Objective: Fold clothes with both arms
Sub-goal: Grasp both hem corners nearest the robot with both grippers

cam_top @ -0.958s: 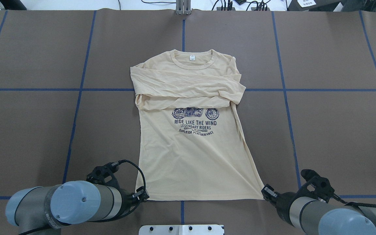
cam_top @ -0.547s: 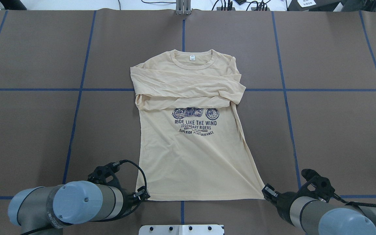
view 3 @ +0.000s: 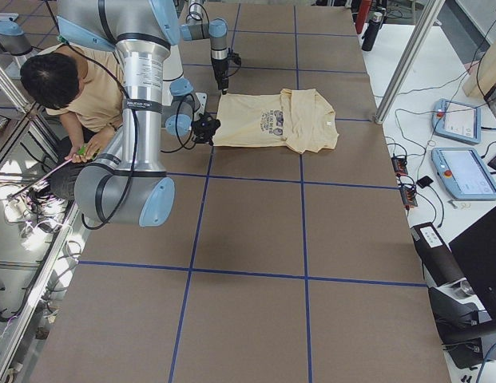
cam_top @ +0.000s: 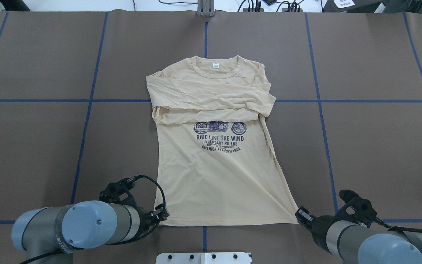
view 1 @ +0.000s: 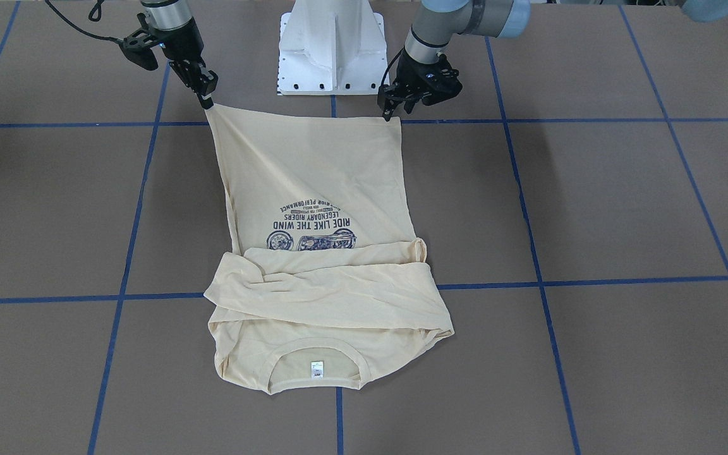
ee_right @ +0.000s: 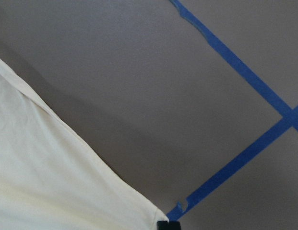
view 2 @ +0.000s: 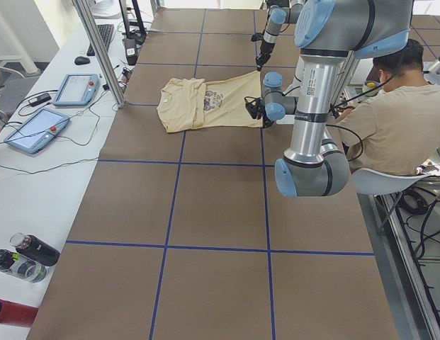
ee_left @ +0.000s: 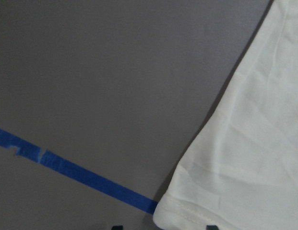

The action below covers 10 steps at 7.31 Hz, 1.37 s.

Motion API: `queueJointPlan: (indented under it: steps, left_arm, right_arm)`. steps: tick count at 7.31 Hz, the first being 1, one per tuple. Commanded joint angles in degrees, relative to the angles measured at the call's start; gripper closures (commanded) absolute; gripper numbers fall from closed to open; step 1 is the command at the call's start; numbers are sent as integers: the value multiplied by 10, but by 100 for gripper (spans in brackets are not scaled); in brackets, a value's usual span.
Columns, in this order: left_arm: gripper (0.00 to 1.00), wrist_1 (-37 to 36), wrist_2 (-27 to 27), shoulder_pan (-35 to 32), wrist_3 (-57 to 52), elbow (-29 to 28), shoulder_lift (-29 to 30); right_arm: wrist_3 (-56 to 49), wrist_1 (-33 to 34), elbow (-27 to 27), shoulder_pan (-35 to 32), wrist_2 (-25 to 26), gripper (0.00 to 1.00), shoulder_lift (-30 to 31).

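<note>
Clearly the T-shirt (cam_top: 218, 176) is lying flat on the table (cam_top: 379, 146), sleeves crossing its chest, hem facing the robot. Thin and limp, it is likely going to sag and slide unless taken at both hem corners. The right pincer (cam_top: 299, 216) is clamping one corner; the left pincer (cam_top: 163, 215) is straddling the other, tips apart.

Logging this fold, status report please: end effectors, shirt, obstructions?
Right end effector shut on T-shirt hem corner. Left end effector at other corner, grip unclear. Sleeves folded across chest. Nothing seen in the way.
</note>
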State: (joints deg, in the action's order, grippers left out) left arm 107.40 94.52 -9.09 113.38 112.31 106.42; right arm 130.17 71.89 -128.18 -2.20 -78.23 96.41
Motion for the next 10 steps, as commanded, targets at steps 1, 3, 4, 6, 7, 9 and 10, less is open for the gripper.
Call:
queueJointPlan:
  steps: [1,3,4,6,7,9,10]
  left_arm:
    - [36,1,-7,-1,0,-7,3]
    - [41,1,-6,-1,1,-13,8]
    - [46,1,-6,0,2,-15,9]
    - [64,0,-6,-1,2,-14,9]
    - [96,0,-6,-1,2,-13,9]
    - [100,0,-4,-5,1,-11,8]
    - [100,-5,0,-9,-1,2,7]
  right_arm:
    - [0,0,0,0,0,100,0]
    - [0,0,4,0,-1,100,0]
    - [0,0,4,0,0,100,0]
    - [0,0,4,0,-1,100,-1]
    - [0,0,4,0,-1,100,-1]
    - [0,0,4,0,-1,100,-2]
    - [0,0,3,0,-1,100,-3]
